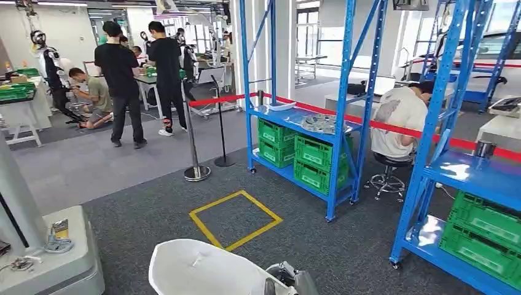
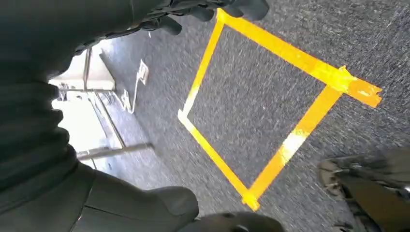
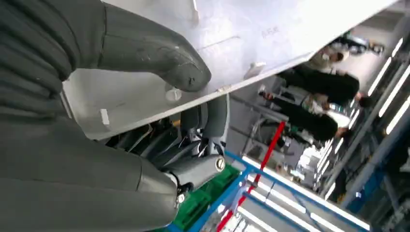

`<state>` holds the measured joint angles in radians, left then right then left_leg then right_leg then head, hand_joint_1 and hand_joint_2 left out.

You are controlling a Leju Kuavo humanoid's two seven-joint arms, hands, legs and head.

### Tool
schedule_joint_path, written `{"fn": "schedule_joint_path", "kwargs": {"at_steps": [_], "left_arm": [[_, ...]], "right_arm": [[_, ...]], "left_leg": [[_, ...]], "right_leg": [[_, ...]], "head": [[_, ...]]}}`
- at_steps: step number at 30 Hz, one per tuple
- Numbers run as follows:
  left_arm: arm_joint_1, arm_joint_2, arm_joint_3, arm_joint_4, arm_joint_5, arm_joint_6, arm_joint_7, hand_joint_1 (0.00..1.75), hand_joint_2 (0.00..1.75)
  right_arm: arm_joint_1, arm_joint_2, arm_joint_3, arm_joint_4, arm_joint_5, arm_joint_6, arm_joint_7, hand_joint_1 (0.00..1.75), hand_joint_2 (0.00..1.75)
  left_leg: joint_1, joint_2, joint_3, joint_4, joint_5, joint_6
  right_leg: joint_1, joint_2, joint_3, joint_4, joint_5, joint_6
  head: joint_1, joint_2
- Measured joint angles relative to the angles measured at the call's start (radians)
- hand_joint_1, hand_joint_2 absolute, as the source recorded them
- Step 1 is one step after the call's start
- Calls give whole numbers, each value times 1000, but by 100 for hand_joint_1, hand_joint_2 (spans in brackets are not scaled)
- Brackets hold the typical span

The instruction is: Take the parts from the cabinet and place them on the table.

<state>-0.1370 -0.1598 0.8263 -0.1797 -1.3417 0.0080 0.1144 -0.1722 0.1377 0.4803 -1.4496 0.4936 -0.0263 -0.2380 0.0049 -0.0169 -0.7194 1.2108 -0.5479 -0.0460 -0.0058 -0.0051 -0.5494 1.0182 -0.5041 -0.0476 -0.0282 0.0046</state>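
A white, flat moulded part (image 1: 196, 270) sits low in the head view. My right hand (image 1: 289, 279) grips it at its edge. In the right wrist view the thick thumb (image 3: 159, 58) presses on one face of the white part (image 3: 241, 38) and the dark fingers (image 3: 193, 169) clamp the other face. My left hand (image 2: 72, 183) hangs over the grey carpet with its fingers apart and nothing in it. A blue shelf rack (image 1: 295, 117) stands ahead with a metal part (image 1: 319, 124) on its shelf. A grey robot base with a pillar (image 1: 61, 267) lies at the near left.
A yellow tape square (image 1: 235, 219) marks the carpet ahead of me. Green crates (image 1: 313, 161) fill the rack's lower shelf, and a second blue rack (image 1: 473, 178) stands right. A red barrier tape on posts (image 1: 195, 166) crosses behind. A person sits behind the rack; others stand at far left.
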Motion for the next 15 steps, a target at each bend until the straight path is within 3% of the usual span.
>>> {"fn": "schedule_joint_path", "kwargs": {"at_steps": [1,2,3,4,5,6,7,11,12,13,14,15], "left_arm": [[0,0,0,0,-2,0,0,0,175],[2,0,-1,1,-5,-2,0,0,175],[4,1,-1,1,-8,-2,0,0,175],[8,3,-1,1,-8,-2,0,0,175],[11,6,-1,1,-10,1,-1,0,175],[14,9,-1,1,-10,4,-3,0,175],[15,11,-1,1,-9,11,-7,0,175],[38,21,0,1,16,45,-16,0,175],[45,21,1,1,24,53,-16,0,175],[49,22,3,1,31,60,-13,0,175],[50,25,3,0,34,63,-10,0,175],[49,25,3,0,37,64,-10,0,175]], "right_arm": [[9,-2,0,-5,0,0,0,175,175],[16,-3,0,-8,0,0,0,175,175],[22,-5,0,-11,0,0,-2,175,175],[25,-6,0,-15,0,-2,-4,175,175],[29,-7,0,-19,-1,-6,-8,175,175],[32,-8,0,-23,-3,-9,-16,175,175],[34,-8,1,-25,-7,-9,-25,175,175],[33,-10,30,-23,-26,7,-60,175,175],[29,-9,40,-20,-34,12,-66,175,175],[26,-9,48,-16,-36,19,-72,175,175],[25,-9,58,-13,-40,24,-77,175,175],[27,-10,63,-6,-44,24,-76,175,175]], "left_leg": [[2,8,-40,83,-32,-4],[4,10,-56,117,-36,-7],[6,13,-45,100,-18,-8],[7,17,-13,42,17,-8],[6,30,43,-59,63,-7],[5,60,99,-156,98,-3],[-3,96,116,-191,89,7],[-9,57,114,-195,96,30],[3,44,127,-207,103,39],[2,34,129,-209,104,42],[3,23,128,-209,105,50],[3,10,126,-209,105,54]], "right_leg": [[1,-21,0,0,-3,-2],[1,-37,0,1,-4,-1],[1,-52,2,1,-7,0],[1,-65,4,1,-9,2],[1,-78,8,1,-13,5],[1,-90,15,1,-17,9],[8,-99,19,1,-22,14],[9,-130,29,-4,-27,35],[3,-110,30,0,-37,46],[0,-51,21,27,-53,50],[-3,-16,-9,93,-88,52],[-4,-3,-50,174,-124,54]], "head": [[0,0],[0,0],[0,0],[0,0],[0,0],[0,0],[0,0],[1,0],[3,0],[2,0],[3,0],[4,0]]}}
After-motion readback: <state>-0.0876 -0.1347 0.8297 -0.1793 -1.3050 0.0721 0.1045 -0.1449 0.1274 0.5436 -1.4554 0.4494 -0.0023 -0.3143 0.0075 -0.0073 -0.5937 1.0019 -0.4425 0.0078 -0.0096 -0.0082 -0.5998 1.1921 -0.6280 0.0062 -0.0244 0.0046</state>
